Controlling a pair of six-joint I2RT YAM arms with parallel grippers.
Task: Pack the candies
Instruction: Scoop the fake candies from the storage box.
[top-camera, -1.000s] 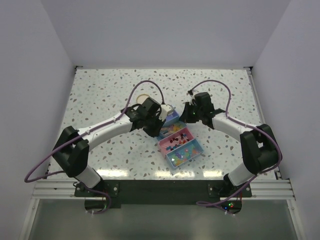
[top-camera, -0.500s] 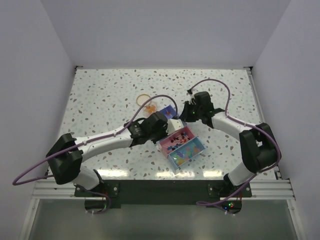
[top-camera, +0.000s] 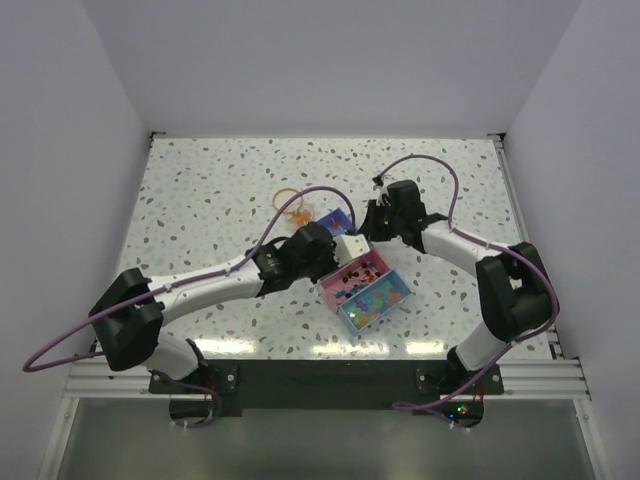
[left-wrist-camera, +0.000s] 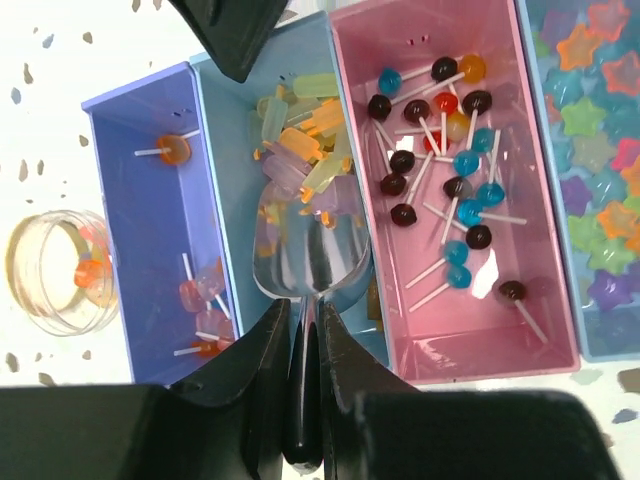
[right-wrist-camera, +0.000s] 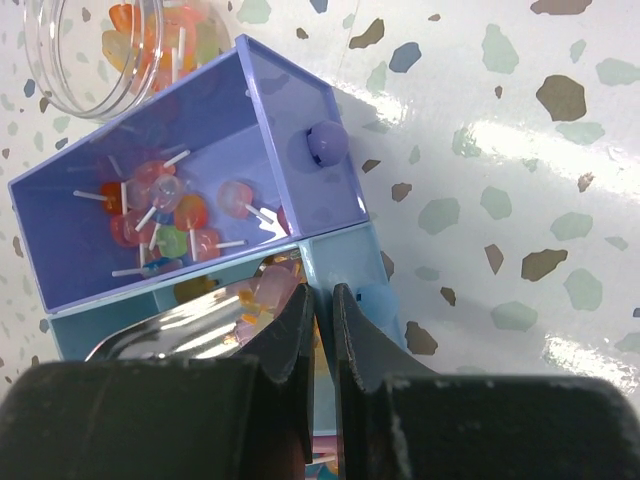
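A box with purple, light blue, pink and blue compartments holds the candies: popsicle shapes, lollipops and stars. My left gripper is shut on the handle of a metal scoop. The scoop's bowl hangs over the light blue compartment and looks empty. My right gripper is shut on the end wall of the light blue compartment, beside the purple one. In the top view both grippers, left and right, meet at the box's far end.
A small clear jar with a few sweets stands just left of the purple compartment; it also shows in the right wrist view and the top view. A tan ring lies behind it. White walls enclose the speckled table.
My left gripper has turned and moved the scoop a little over the box, uncovering the jar. The right gripper has barely moved.
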